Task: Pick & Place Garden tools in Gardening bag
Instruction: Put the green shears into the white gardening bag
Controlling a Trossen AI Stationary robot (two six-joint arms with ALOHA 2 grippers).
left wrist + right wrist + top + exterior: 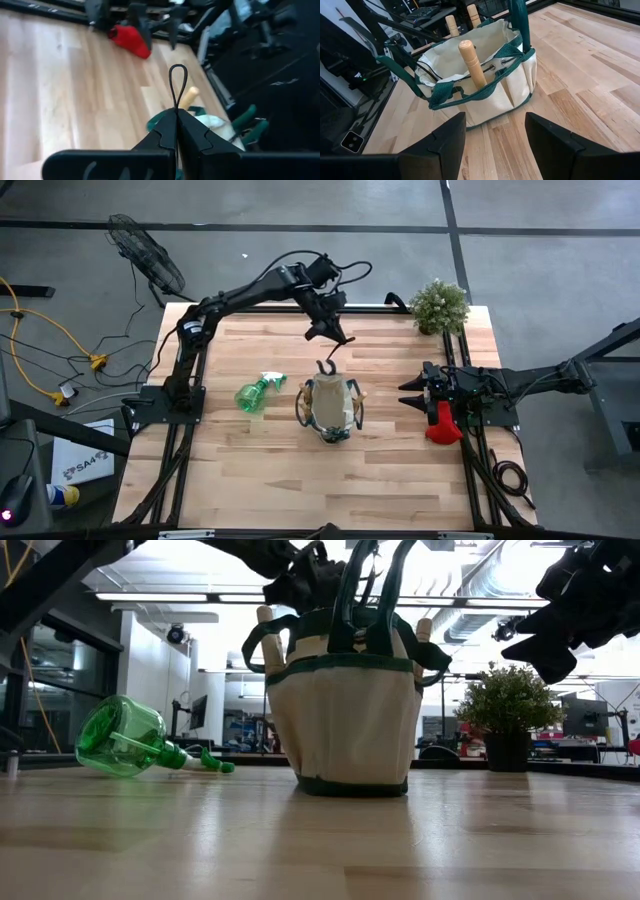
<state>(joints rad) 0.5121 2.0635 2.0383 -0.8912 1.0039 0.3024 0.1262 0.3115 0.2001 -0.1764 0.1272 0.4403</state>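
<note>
Pale butcher-block table point(300, 470) on a dark frame, seen from above on a grey workshop floor; the low view looks across it into a bright, glass-walled room.

Gardening bag point(330, 408): upright near the table's middle, cream fabric with dark green trim and loop handles. Three wooden handles point(472, 62) stand up from it, one in an outer pocket on the near side and two at the far rim; metal parts show beside the near handle.

Spray bottle point(258, 392): green, lying on its side just beside the bag, toward the left arm's base, nozzle pointing at the bag.

Red glove point(443, 427): on the table at the right arm's end, just beside and partly under the right gripper.

Potted plant point(438, 305): bushy, at the far right corner of the table, well apart from the bag.

Left gripper point(328, 335): reached out over the table beyond the bag, raised above the surface. Its jaws are closed on a thin dark loop point(178, 85) that sticks out past the fingertips; what tool the loop belongs to cannot be told.

Right gripper point(412, 392): raised above the right side of the table, pointing at the bag. Its jaws stand apart with nothing between them; the bag shows through the gap in the right wrist view.
</note>
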